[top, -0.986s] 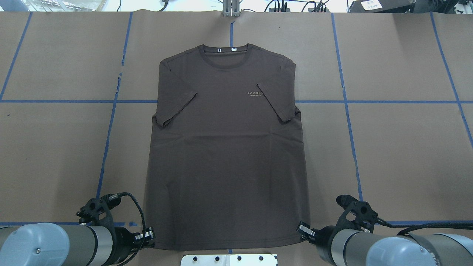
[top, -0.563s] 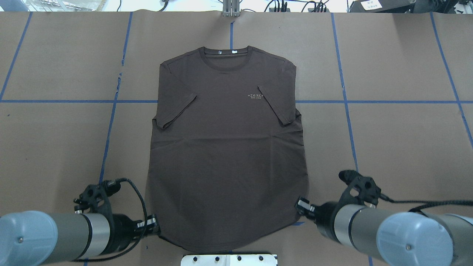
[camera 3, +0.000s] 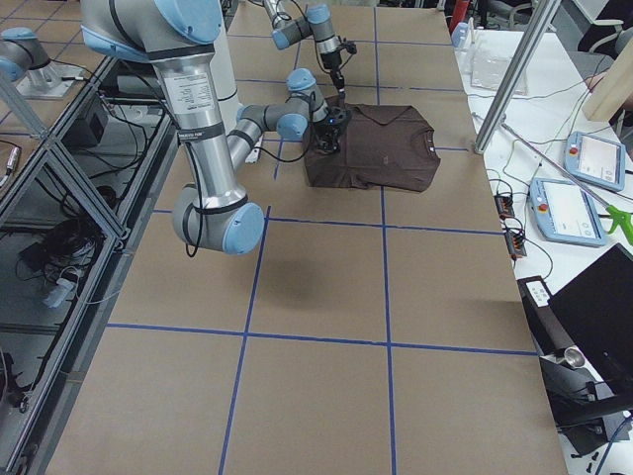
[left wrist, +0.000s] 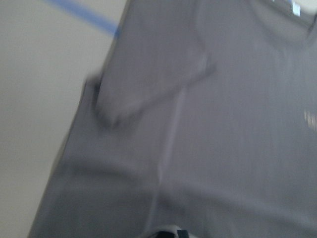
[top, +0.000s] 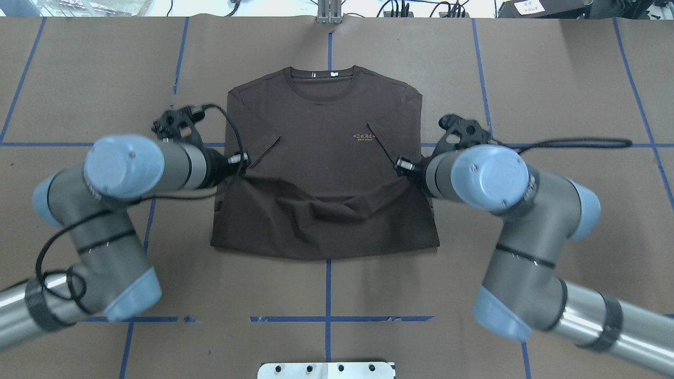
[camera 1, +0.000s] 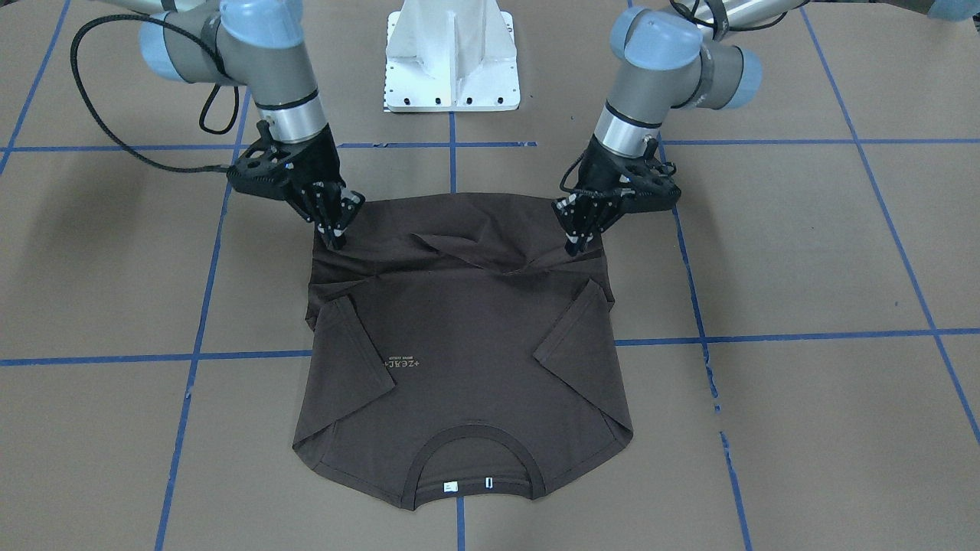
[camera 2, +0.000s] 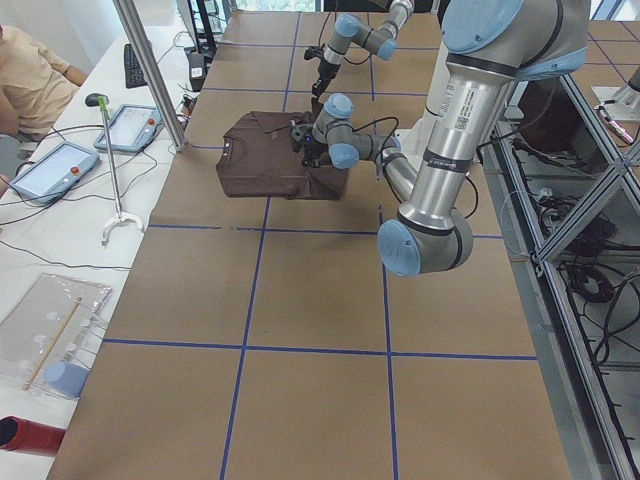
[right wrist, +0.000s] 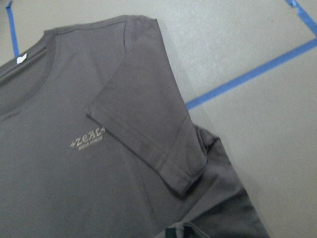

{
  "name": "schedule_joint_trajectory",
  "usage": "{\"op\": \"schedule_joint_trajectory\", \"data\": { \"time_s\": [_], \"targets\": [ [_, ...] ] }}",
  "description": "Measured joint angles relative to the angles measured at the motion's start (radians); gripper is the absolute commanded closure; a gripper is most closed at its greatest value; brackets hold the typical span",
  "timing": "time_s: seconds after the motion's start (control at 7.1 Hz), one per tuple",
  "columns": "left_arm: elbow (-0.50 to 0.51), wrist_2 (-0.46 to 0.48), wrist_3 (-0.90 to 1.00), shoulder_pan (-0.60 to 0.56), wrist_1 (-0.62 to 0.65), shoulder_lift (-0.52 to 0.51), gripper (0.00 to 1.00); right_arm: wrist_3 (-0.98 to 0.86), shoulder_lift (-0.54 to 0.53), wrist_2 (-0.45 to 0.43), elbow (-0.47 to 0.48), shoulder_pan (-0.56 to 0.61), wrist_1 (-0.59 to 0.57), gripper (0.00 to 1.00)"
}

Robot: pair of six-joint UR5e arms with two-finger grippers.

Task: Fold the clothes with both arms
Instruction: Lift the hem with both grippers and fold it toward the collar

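Note:
The dark brown T-shirt lies on the brown table with its collar far from me and both sleeves folded onto the chest. Its lower part is doubled over, with a fold edge near me. My left gripper is shut on the hem's left corner, held by the left sleeve. My right gripper is shut on the hem's right corner by the right sleeve. In the front-facing view the T-shirt sags and wrinkles between the left gripper and the right gripper. The right wrist view shows the pale lettering.
The white pedestal base stands at the near table edge behind the arms. Blue tape lines grid the brown table cover. A metal post stands at the far edge. Tablets lie on the operators' side bench.
Both grippers have moved away from the robot's base toward the collar, carrying the hem corners. The shirt's lower part now lies doubled over the middle.

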Motion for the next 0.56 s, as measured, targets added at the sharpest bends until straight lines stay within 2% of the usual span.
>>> {"op": "schedule_joint_trajectory", "data": {
  "time_s": [0.28, 0.56],
  "targets": [
    [0.115, -0.011, 0.070, -0.094, -0.057, -0.044, 1.00, -0.063, 0.125, 0.044, -0.228, 0.112, 0.026, 1.00],
    [0.251, -0.010, 0.132, -0.156, -0.166, -0.077, 1.00, -0.090, 0.197, 0.116, -0.423, 0.201, 0.151, 1.00]
  ]
}}
